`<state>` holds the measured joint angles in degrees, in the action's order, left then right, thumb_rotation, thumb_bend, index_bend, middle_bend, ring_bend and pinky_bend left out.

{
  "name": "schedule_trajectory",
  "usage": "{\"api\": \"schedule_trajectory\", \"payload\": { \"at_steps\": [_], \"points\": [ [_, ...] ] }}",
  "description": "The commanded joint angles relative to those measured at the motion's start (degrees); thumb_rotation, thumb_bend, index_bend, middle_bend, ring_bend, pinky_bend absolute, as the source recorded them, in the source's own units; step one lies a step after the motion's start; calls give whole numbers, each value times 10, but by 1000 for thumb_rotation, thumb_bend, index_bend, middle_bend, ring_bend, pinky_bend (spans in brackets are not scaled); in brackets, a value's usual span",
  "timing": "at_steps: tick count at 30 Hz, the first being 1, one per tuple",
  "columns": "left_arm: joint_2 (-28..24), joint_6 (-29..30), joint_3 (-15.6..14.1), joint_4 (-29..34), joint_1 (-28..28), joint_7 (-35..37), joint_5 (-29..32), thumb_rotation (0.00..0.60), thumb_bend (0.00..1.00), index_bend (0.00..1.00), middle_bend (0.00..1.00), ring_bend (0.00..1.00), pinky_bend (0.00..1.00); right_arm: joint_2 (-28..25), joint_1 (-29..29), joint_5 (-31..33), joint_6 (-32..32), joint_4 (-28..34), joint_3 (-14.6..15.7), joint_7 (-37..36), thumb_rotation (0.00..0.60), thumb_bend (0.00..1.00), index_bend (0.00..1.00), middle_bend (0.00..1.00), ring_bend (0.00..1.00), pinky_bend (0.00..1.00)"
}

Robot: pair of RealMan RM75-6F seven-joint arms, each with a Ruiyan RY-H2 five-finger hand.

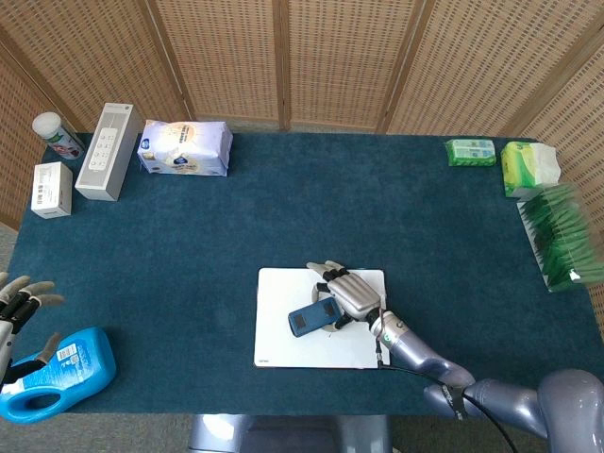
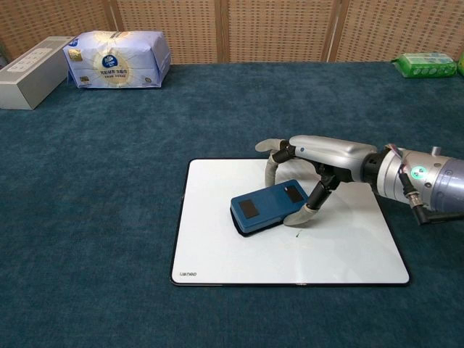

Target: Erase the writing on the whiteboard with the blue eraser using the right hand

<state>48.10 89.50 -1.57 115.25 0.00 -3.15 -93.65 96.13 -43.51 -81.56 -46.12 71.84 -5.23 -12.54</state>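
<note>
Blue rectangular eraser (image 2: 270,207) gripped by metallic right hand (image 2: 308,168), flat on glossy whiteboard (image 2: 217,254).

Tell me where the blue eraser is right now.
The blue eraser lies flat near the middle of the whiteboard, in the table's near half in both views, held by the right hand from its right side.

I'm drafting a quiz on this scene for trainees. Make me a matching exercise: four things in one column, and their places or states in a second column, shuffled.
Things:
1. blue eraser
2. blue detergent bottle
3. tissue pack
4. left robot hand

Places or states:
A. far left of the table, by the screen
B. fingers spread, holding nothing
C. on the whiteboard, held by the right robot hand
D. lying at the near left table edge

Pairs: 1-C, 2-D, 3-A, 4-B
</note>
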Motion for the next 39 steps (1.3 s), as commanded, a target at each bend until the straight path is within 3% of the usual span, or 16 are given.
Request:
{"api": "schedule_trajectory", "payload": {
  "at_steps": [1, 13, 23, 29, 39],
  "points": [
    [0, -1, 0, 1, -1, 0, 0, 600, 428, 320, 260, 156, 0, 0, 2, 2, -1, -6, 1, -5, 600, 161, 778, 29, 0, 0],
    [1, -2, 2, 5, -3, -3, -7, 600, 427, 320, 259, 157, 0, -28, 33, -4, -33, -14, 18, -29, 600, 162, 779, 29, 0, 0],
    [4, -5, 1, 1, -6, 1, -10, 600, 428, 320, 259, 157, 0, -63, 47, -15, -61, 32, 22, -10, 600, 161, 777, 28, 0, 0],
    [4, -3, 1, -1, -4, 4, -8, 600, 428, 320, 259, 157, 0, -45, 30, -14, -45, 50, 12, 12, 600, 162, 778, 28, 0, 0],
    [-1, 4, -2, -5, 3, 10, -5, 600, 428, 320, 259, 157, 0, 12, 5, -1, -13, 9, 3, 25, 600, 161, 778, 26, 0, 0]
  ]
}}
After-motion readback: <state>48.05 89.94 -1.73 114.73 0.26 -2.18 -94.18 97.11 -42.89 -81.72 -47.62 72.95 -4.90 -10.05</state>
